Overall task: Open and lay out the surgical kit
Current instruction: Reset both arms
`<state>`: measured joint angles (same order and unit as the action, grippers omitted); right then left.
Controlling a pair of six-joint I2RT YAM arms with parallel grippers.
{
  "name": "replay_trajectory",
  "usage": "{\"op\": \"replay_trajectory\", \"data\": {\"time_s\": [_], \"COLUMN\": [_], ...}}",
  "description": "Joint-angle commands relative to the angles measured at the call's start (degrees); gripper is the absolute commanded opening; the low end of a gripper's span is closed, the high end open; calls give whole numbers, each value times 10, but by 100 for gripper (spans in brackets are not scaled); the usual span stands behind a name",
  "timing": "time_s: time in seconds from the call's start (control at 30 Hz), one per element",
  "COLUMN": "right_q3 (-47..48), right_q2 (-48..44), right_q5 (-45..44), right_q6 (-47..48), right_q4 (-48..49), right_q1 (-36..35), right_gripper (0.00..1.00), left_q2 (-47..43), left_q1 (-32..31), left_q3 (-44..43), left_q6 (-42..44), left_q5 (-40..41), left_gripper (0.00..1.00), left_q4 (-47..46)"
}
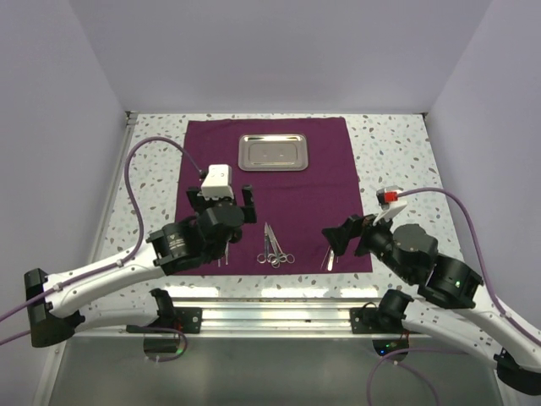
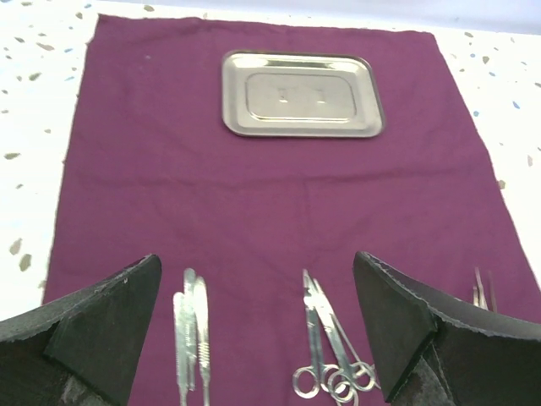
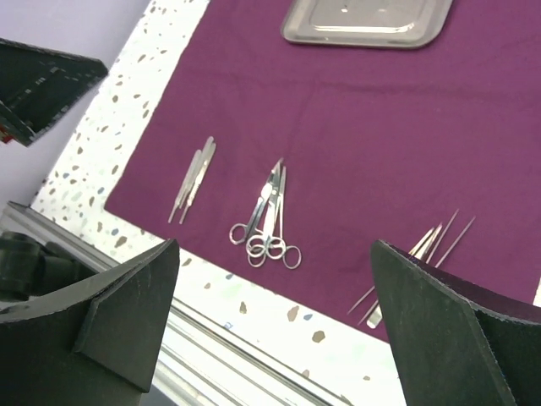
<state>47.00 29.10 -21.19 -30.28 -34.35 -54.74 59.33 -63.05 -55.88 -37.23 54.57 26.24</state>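
While left gripper (image 2: 255, 288) and right gripper (image 3: 275, 254) hover spread wide, holding nothing | maroon cloth (image 2: 254, 194) flat on tabletop (image 1: 389, 152), steel tray (image 2: 232, 93) by its far edge | scalpel handles (image 2: 190, 334), ring-handled forceps (image 2: 325, 338), probes (image 3: 427, 249) grouped along near edge, likely for access.

The right end effector (image 3: 275, 247) stands with its jaws wide apart. A maroon cloth (image 3: 355, 152) lies flat on the speckled surface (image 3: 127, 110). On the cloth:
- steel tray (image 3: 363, 21) at 12 o'clock
- ring-handled instruments (image 3: 269, 224) at centre, rings toward 6 o'clock
- slim flat handles (image 3: 193, 179) at 7-8 o'clock
- thin probes (image 3: 423, 254) at 4 o'clock, reaching the cloth edge
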Motion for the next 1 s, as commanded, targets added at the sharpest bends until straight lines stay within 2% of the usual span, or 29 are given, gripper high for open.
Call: {"op": "replay_trajectory", "data": {"time_s": [0.0, 0.27, 0.83, 0.97], "right_q3": [-4, -15, -5, -18], "right_q2": [3, -13, -25, -33], "right_q5": [5, 23, 24, 31], "right_q6": [5, 45, 59, 66], "right_q4": [-18, 22, 27, 46], "right_q1": [-2, -2, -2, -2], "right_gripper": [98, 98, 99, 96], "left_q2": [-22, -14, -11, -11], "left_q1": [13, 17, 20, 21], "left_q3": [15, 20, 24, 25], "left_q6": [69, 66, 60, 61], "left_q5": [24, 43, 67, 74], "left_gripper": [100, 100, 100, 100], "left_q4": [-55, -52, -51, -50]}}
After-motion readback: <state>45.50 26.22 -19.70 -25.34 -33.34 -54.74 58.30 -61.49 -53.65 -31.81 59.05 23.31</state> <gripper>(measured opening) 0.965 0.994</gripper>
